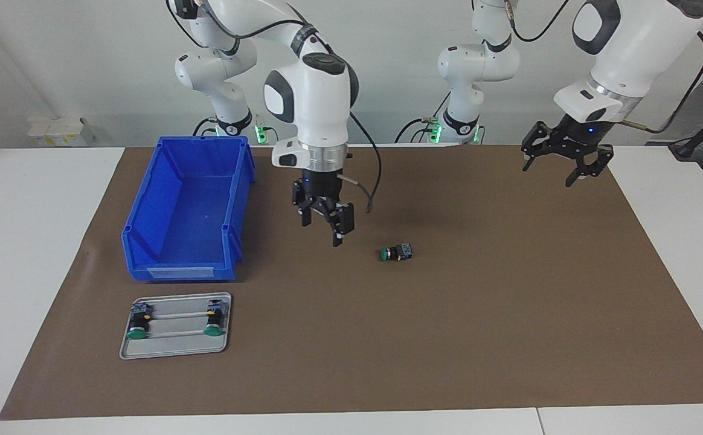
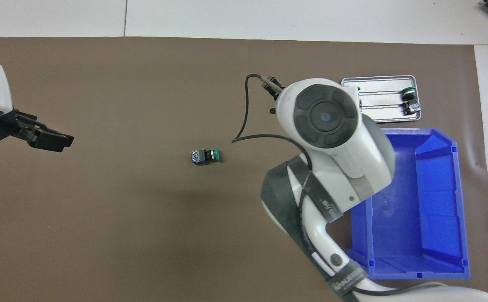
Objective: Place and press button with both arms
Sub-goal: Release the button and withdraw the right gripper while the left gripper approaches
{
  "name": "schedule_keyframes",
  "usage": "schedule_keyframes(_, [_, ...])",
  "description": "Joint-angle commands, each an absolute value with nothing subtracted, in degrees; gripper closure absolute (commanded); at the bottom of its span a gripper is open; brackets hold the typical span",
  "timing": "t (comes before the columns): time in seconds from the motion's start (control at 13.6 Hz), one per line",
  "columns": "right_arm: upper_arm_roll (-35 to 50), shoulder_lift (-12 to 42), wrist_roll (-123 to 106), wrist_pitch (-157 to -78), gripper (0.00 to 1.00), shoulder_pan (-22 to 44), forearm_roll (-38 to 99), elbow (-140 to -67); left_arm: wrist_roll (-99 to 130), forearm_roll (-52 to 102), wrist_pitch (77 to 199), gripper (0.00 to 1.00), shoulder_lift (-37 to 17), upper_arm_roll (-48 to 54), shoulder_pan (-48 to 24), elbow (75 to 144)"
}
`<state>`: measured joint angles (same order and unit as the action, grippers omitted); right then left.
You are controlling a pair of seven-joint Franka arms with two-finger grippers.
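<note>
Right arm's black two-finger end effector (image 1: pixel 326 225) hangs above the brown mat (image 1: pixel 478 314), between the blue plastic open-top bin (image 1: pixel 188 208) and the loose button; fingers spread, released, nothing held. In the overhead view the right arm's own white wrist hides it.

Left arm's black end effector (image 1: pixel 563 162) (image 2: pixel 57 141) waits raised over the mat near the left arm's end of the tabletop (image 1: pixel 37 241); fingers apart, released, empty.

Blue bin sits on the mat toward the right arm's end, close to the robots, with nothing visible inside.

1 small push-button switch with round green cap, black body and bluish-grey back block (image 1: pixel 397 252) (image 2: pixel 204 156) lies on its side on the mat around the middle, apart from both end effectors. Cap points toward the right arm's end, contact block toward the left arm's end.

Farther from the robots than the bin, just beside it, a flat silver metal tray (image 1: pixel 173 350) (image 2: pixel 378 115) lies on the mat. 2 more green-capped buttons on it, 1 at each end (image 1: pixel 138 323) (image 1: pixel 212 319), green caps pointing away from the robots. Overhead view shows only 1 of them clearly (image 2: pixel 408 98); the right arm covers the other end of the tray.
</note>
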<state>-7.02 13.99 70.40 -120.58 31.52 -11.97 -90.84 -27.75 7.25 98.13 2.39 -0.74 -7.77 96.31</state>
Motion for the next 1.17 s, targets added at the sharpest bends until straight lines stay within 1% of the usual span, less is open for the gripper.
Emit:
schedule_keyframes(0.0, [-6.33, 8.45, 52.19, -118.58, 0.0, 23.05, -5.13, -93.6, -32.94, 7.21, 101.15, 0.05, 3.08, -1.49, -14.48, 97.56])
schedule_keyframes(0.15, [-6.24, 6.34, 41.97, -114.63, 0.0, 17.78, -3.69, -93.25, -35.76, 7.12, 101.6, 0.05, 3.25, -1.49, -16.52, 98.08])
schedule_keyframes(0.29, [-6.33, 4.41, 32.22, -110.33, 0.0, 13.82, -3.69, -93.08, -39.61, 7.03, 102.04, 0.05, 3.51, -1.49, -18.18, 100.18])
schedule_keyframes(0.51, [-6.86, 1.59, 22.61, -102.51, 0.0, 10.21, -3.69, -91.76, -45.52, 6.94, 103.53, 0.06, 3.34, -1.41, -19.77, 103.44])
schedule_keyframes(0.81, [-6.94, -2.98, 13.73, -92.84, 0.0, 6.24, -3.6, -92.02, -45.62, 4.48, 110.19, 0.08, 1.42, -1.41, -25.92, 107.66])
schedule_keyframes(0.88, [-6.94, -3.34, 12.49, -91.16, 0.0, 5.98, -3.17, -92.63, -45.62, 4.4, 112.13, 0.09, 0.1, -1.23, -26.1, 108.45])
schedule_keyframes(1.1, [-6.94, -3.69, 11.78, -90.97, 0.0, 4.92, 0.79, -93.26, -45.62, 4.39, 116.53, 0.11, -2.54, -1.23, -28.38, 109.77])
